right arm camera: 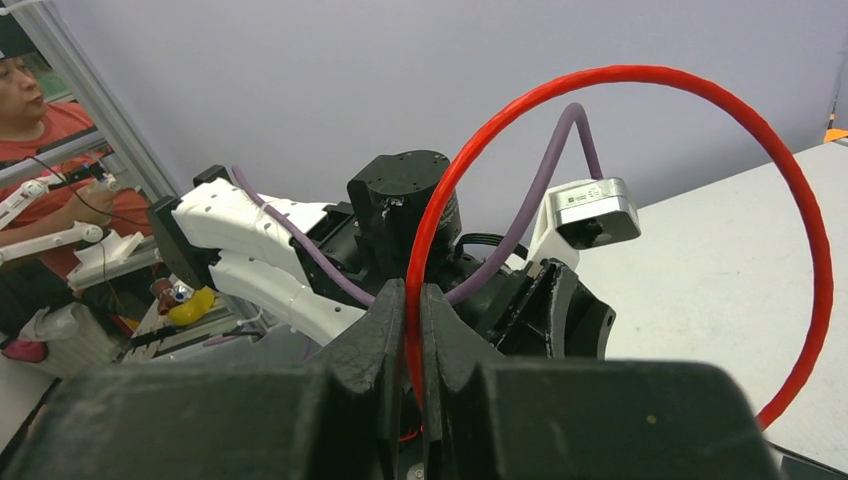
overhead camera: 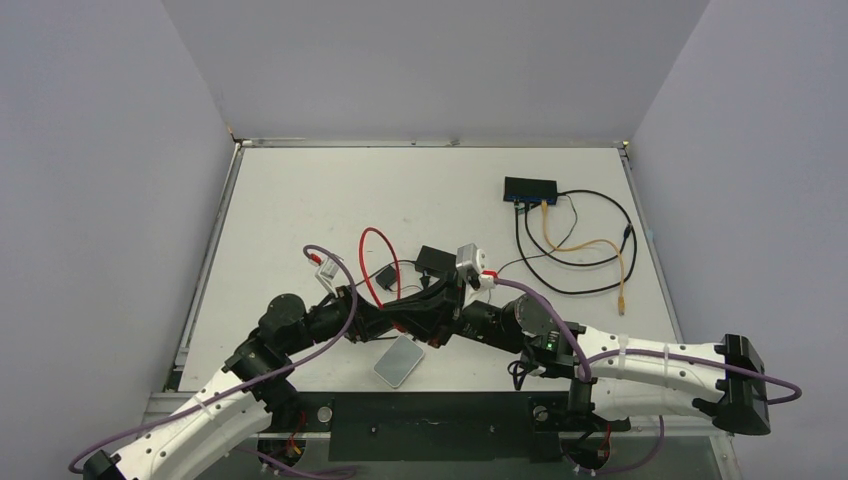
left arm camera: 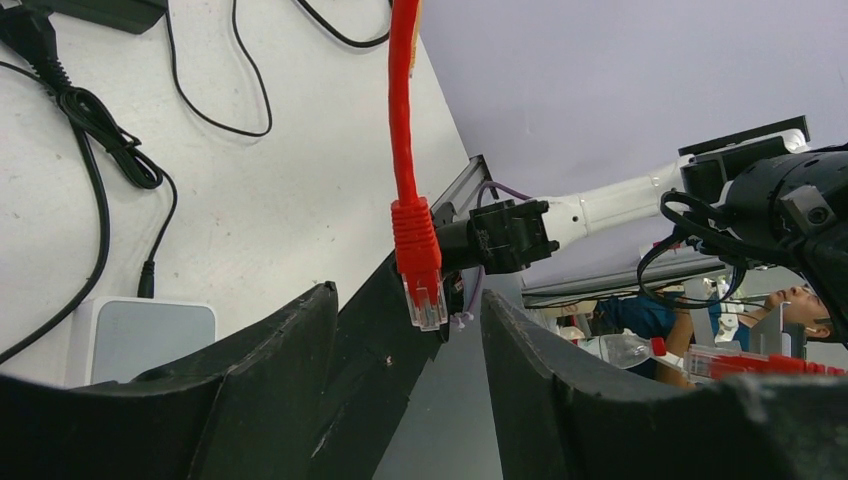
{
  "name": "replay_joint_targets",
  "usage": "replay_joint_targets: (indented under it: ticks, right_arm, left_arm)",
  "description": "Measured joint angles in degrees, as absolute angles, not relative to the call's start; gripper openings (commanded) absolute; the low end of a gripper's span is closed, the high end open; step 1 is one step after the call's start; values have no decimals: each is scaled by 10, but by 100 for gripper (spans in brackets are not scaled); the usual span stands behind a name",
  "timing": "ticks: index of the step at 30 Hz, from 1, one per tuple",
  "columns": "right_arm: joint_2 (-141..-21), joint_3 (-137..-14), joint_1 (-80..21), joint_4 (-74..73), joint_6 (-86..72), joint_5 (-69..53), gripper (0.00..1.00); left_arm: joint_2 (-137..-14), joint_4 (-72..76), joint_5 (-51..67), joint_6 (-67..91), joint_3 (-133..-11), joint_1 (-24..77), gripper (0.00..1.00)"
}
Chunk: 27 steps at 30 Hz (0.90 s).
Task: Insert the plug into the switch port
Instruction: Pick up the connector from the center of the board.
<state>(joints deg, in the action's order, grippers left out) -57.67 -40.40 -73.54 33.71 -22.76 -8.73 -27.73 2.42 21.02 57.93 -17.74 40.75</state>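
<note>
The plug (left arm camera: 425, 300) is a clear connector with a red boot on the end of a red cable (left arm camera: 403, 110). It hangs between the tips of my left gripper (left arm camera: 408, 295), whose jaws stand open, with a gap on each side of it. My right gripper (right arm camera: 412, 300) is shut on the same red cable (right arm camera: 700, 90), which arcs up in a loop over the table. Both grippers meet well above the table's middle (overhead camera: 410, 310). The switch (overhead camera: 530, 186) lies far off at the back right, its port row on the blue-trimmed face.
A light grey pad (overhead camera: 400, 361) lies near the front edge, also in the left wrist view (left arm camera: 140, 335). A black adapter brick (overhead camera: 433, 258) sits behind the grippers. Black cables (overhead camera: 580, 250) and a yellow cable (overhead camera: 600, 245) loop out from the switch.
</note>
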Motion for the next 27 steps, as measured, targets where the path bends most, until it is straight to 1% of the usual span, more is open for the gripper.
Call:
replay_joint_targets:
  ticks: [9, 18, 20, 21, 27]
  right_arm:
    - [-589, -406, -744, 337, -219, -81, 0]
    - [-592, -414, -747, 337, -213, -71, 0]
    - [-592, -414, -747, 337, -212, -64, 0]
    - [-592, -414, -747, 336, -211, -62, 0]
    - [-581, -411, -748, 325, -209, -37, 0]
  left_arm:
    - [-293, 27, 214, 590, -177, 407, 40]
    - [-299, 28, 221, 594, -177, 406, 15]
    - [-300, 28, 225, 594, -177, 404, 7]
    - [-300, 28, 226, 594, -177, 404, 0]
    - [-303, 27, 232, 591, -177, 402, 0]
